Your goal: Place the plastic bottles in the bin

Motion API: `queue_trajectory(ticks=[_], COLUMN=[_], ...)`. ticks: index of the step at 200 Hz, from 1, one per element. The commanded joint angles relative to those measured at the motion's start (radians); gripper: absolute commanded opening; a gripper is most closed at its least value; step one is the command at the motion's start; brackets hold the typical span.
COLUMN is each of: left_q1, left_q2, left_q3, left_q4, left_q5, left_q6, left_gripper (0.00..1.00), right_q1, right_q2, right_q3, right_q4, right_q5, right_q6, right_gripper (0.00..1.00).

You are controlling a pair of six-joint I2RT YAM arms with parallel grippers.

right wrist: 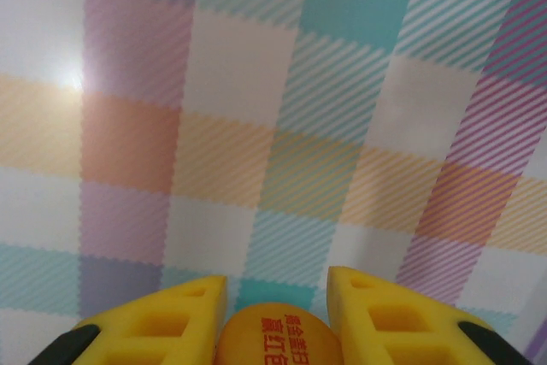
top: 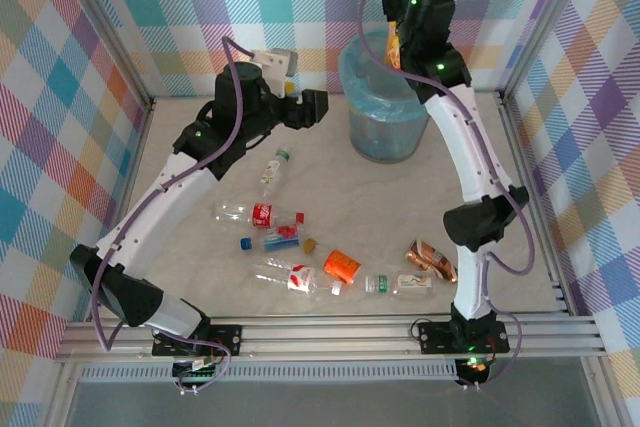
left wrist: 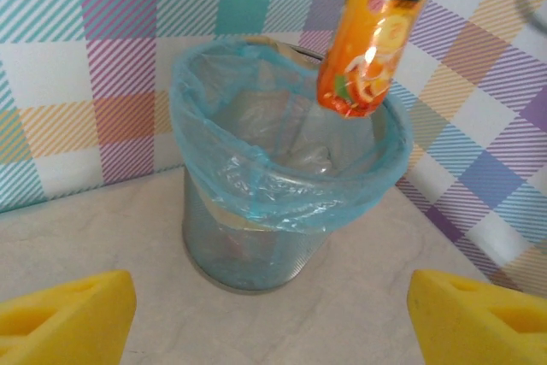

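Orange bottle (left wrist: 372, 40) hangs clamped in the right gripper (right wrist: 278, 309) (above the bin (left wrist: 248, 245)).

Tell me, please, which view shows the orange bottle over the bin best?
The left wrist view: most of the orange bottle, label facing, hangs over the bin. The top view gives an orange sliver beside the right arm; the right wrist view gives its rounded end clamped in the right gripper.

Grey mesh bin (left wrist: 248, 250) wears a crinkled, translucent blue plastic bag (left wrist: 256, 168); the orange bottle (left wrist: 372, 40) is glossy.
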Motion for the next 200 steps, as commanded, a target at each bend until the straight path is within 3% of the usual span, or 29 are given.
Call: queue_trajectory(ticks=[1,56,142,163,184,200], left_q1=[-0.012,-0.022,-0.024,-0.026,-0.029,-0.028], left_q2=[0.002,-0.011,0.002,0.01,0.014,0.016], left_q3=[-0.008,-0.047,-0.052,-0.051,-0.048,-0.045], left_q4=[0.022,0.015,0.013,0.016,0.012,0.011], left_q5=[-0.009,-0.024,-0.028,-0.025,-0.028,-0.031], left_q6=[-0.007,-0.007,-0.005,-0.008,-0.005,-0.004], left_gripper=[0.83,0.83,0.83,0.83,0.83,0.83], right_q1=[0.012,-0.003,-0.064,-0.077,-0.083,-0.083], right_q2=[0.058,0.108,0.112,0.116,0.119,0.112], right_q3=[0.01,-0.101,-0.289,-0.311,-0.309,-0.307], right_q4=[-0.028,-0.063,-0.073,-0.083,-0.102,-0.103], right_q5=[0.061,0.067,0.01,-0.013,-0.018,-0.025], right_q6=[-0.078,-0.015,0.127,0.161,0.191,0.198], right_gripper=[0.02,0.02,0.12,0.19,0.42,0.49])
